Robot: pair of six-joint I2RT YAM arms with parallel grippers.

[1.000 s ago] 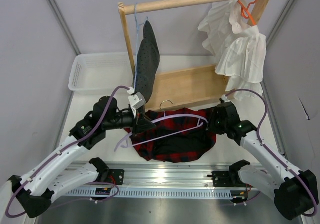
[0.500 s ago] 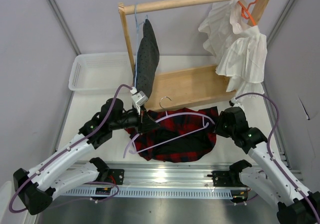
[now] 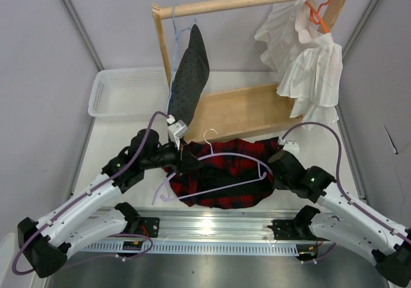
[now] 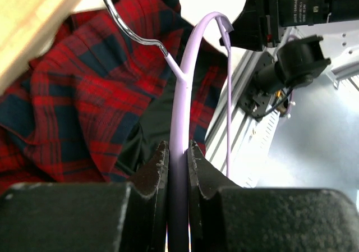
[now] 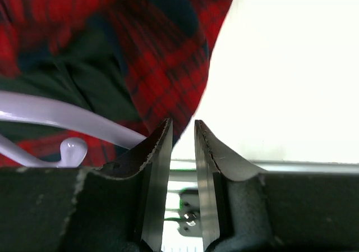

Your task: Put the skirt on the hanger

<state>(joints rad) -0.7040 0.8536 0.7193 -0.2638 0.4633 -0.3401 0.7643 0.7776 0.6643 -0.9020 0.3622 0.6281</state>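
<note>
Got the left tool (image 4: 178,151) pinched tight on one arm of the hanger (image 4: 186,55), just down from the silver hook. Holding that hanger tilted over the skirt (image 3: 221,195), with its lower bar across the fabric. Seeing the skirt crumpled on the surface (image 3: 106,134) right in front of the wooden rack (image 3: 244,111), between both arms, with some black lining on show. As for the right tool (image 5: 182,131): only a narrow gap, gripping nothing, moving at the skirt's right edge beside the hanger's end. Can't tell about contact with the fabric.
</note>
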